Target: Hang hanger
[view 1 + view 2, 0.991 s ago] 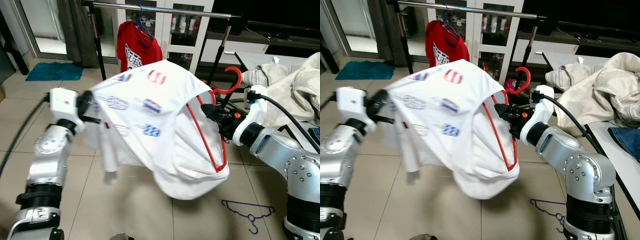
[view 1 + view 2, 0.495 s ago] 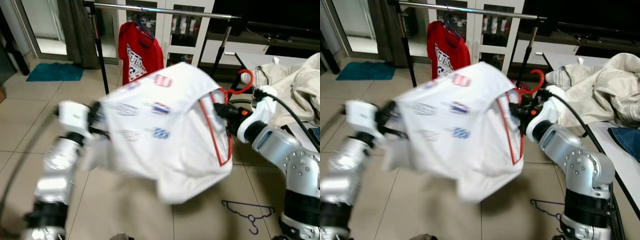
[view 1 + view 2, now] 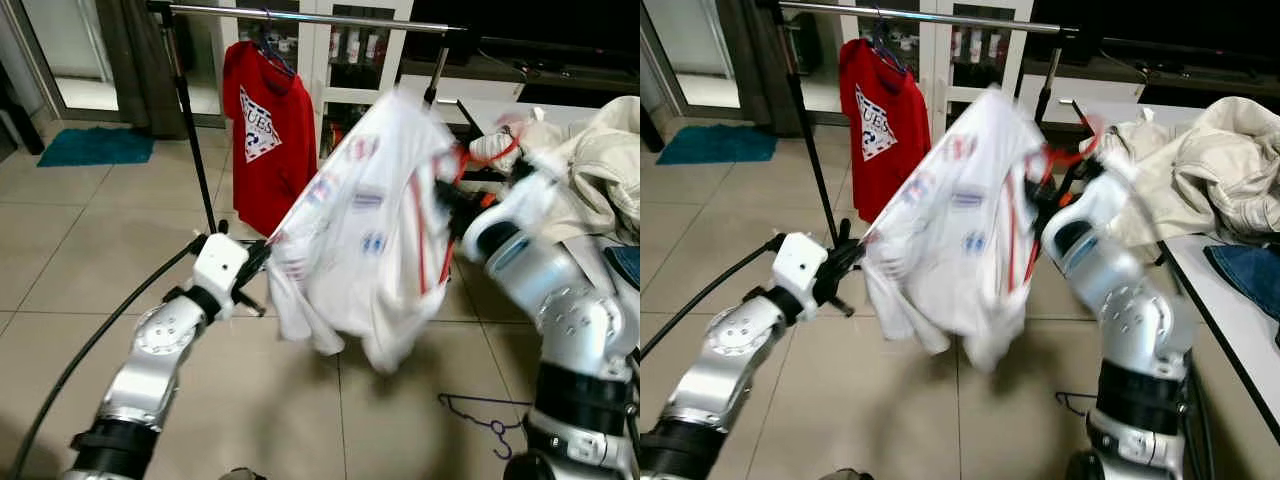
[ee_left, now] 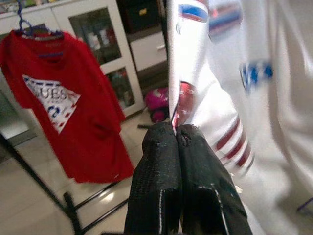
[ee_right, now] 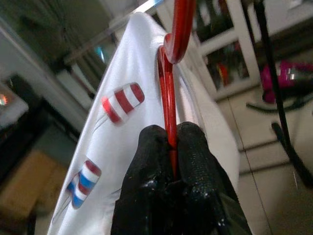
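Observation:
A white T-shirt (image 3: 360, 230) with red and blue patches sits on a red hanger (image 5: 171, 88) and hangs steeply between my two arms. My right gripper (image 5: 172, 143) is shut on the hanger just below its hook, well below the right end of the metal rail (image 3: 300, 15). The hook (image 3: 497, 150) is blurred and lies below the rail. My left gripper (image 4: 175, 133) is shut on the shirt's lower edge, low on the left (image 3: 260, 258). A red T-shirt (image 3: 262, 130) hangs from the rail on a purple hanger.
The rack's black upright (image 3: 195, 150) stands just behind my left gripper, and a slanted one (image 3: 435, 75) stands behind the white shirt. A purple hanger (image 3: 485, 415) lies on the tiles at the lower right. Pale clothes (image 3: 600, 170) are piled on the table at the right.
The right gripper has shifted the hanger a little, mostly level, and the left has swung inwards. The shirt, spread wide before, now hangs narrow and steep.

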Controlling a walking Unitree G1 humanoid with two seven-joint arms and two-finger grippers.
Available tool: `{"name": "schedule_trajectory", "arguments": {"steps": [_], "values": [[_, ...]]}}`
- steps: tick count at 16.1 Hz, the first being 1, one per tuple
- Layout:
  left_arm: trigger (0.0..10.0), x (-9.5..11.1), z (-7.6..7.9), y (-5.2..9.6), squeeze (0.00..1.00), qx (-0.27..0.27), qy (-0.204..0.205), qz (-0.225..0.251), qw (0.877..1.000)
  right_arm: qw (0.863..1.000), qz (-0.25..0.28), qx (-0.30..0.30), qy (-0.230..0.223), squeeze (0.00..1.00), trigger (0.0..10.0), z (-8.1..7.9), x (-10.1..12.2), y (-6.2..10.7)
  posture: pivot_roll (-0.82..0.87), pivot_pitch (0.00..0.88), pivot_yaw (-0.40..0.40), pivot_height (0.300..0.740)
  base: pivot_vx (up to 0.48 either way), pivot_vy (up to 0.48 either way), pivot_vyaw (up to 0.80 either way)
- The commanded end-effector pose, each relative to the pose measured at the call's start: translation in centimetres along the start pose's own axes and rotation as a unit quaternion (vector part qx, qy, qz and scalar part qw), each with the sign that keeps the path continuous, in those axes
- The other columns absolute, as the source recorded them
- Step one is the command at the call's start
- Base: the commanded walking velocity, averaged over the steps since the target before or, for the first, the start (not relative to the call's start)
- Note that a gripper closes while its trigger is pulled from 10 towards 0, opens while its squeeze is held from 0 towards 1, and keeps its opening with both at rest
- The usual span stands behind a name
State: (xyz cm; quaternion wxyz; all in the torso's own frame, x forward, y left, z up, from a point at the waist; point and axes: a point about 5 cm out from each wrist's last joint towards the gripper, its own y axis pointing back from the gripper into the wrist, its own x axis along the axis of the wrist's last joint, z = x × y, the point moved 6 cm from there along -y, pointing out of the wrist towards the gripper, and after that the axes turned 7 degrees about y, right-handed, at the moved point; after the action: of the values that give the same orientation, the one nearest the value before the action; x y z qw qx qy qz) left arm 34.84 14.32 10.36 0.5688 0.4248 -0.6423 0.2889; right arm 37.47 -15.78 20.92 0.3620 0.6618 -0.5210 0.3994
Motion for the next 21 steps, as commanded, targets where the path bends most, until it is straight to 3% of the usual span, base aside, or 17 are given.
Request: {"name": "schedule_trajectory", "arguments": {"steps": [1, 3, 6, 7, 8, 9, 10, 12, 15, 19, 21], "values": [[0.0, -1.4, -0.3, 0.4, 0.00, 0.008, -0.004, -0.030, 1.000, 0.999, 0.042, -0.015, -0.005, 0.00, 0.0, 0.8, 2.1, 0.3, -0.11, 0.000, -0.027, 0.740, 0.000, 0.000, 0.00], [0.0, -3.0, -1.8, 1.1, 0.00, 0.036, -0.010, -0.063, 0.997, 0.999, 0.052, -0.009, 0.006, 0.00, 0.0, 0.7, 2.7, 0.3, -0.10, 0.000, -0.032, 0.740, 0.000, 0.000, 0.00], [0.0, -3.6, -1.9, 1.7, 0.00, 0.038, -0.002, -0.083, 0.996, 0.998, 0.042, 0.027, 0.040, 0.00, 0.0, -0.4, 2.5, 0.3, -0.10, 0.000, -0.032, 0.740, 0.000, 0.000, 0.00], [1.9, -3.4, -2.1, 1.7, 0.00, 0.046, 0.005, -0.078, 0.996, 0.997, 0.035, 0.048, 0.057, 0.00, 0.0, -1.1, 2.2, 0.4, -0.10, 0.000, -0.037, 0.740, 0.000, 0.000, 0.00], [10.0, -3.0, -2.1, 1.6, 0.00, 0.048, 0.016, -0.069, 0.996, 0.995, 0.029, 0.067, 0.070, 0.00, 0.0, -1.9, 1.9, 0.5, -0.10, 0.000, -0.036, 0.740, 0.000, 0.000, 0.00], [10.0, -2.9, -2.0, 1.6, 0.00, 0.045, 0.022, -0.066, 0.997, 0.994, 0.027, 0.072, 0.073, 0.00, 0.0, -2.0, 1.9, 0.6, -0.10, 0.000, -0.036, 0.740, 0.000, 0.000, 0.00], [10.0, -1.5, -1.7, 1.3, 1.00, 0.033, 0.043, -0.036, 0.998, 0.991, 0.020, 0.095, 0.091, 0.00, 0.0, -2.8, 1.6, 0.8, -0.10, 0.000, -0.035, 0.740, 0.000, 0.000, 0.00], [10.0, -0.6, -1.6, 1.0, 1.00, 0.024, 0.044, -0.020, 0.999, 0.989, 0.016, 0.104, 0.101, 0.00, 0.0, -3.1, 1.4, 0.9, -0.10, 0.000, -0.035, 0.740, 0.000, 0.000, 0.00], [10.0, 1.4, 0.7, 0.2, 1.00, -0.051, 0.034, 0.001, 0.998, 0.983, 0.002, 0.121, 0.135, 0.00, 0.0, -3.6, 0.9, 1.1, -0.10, 0.000, -0.028, 0.740, 0.000, 0.000, 0.00], [10.0, 3.6, -0.4, -1.6, 1.00, -0.018, 0.042, 0.032, 0.998, 0.977, -0.010, 0.135, 0.165, 0.00, 0.0, -4.2, 0.4, 1.2, -0.10, 0.000, -0.026, 0.740, 0.000, 0.000, 0.00], [10.0, 6.3, -0.3, -2.5, 1.00, -0.032, 0.037, 0.073, 0.996, 0.962, -0.041, 0.162, 0.218, 0.00, 0.0, -5.0, -1.1, 1.6, -0.11, 0.000, -0.023, 0.740, 0.000, 0.000, 0.00]]}}
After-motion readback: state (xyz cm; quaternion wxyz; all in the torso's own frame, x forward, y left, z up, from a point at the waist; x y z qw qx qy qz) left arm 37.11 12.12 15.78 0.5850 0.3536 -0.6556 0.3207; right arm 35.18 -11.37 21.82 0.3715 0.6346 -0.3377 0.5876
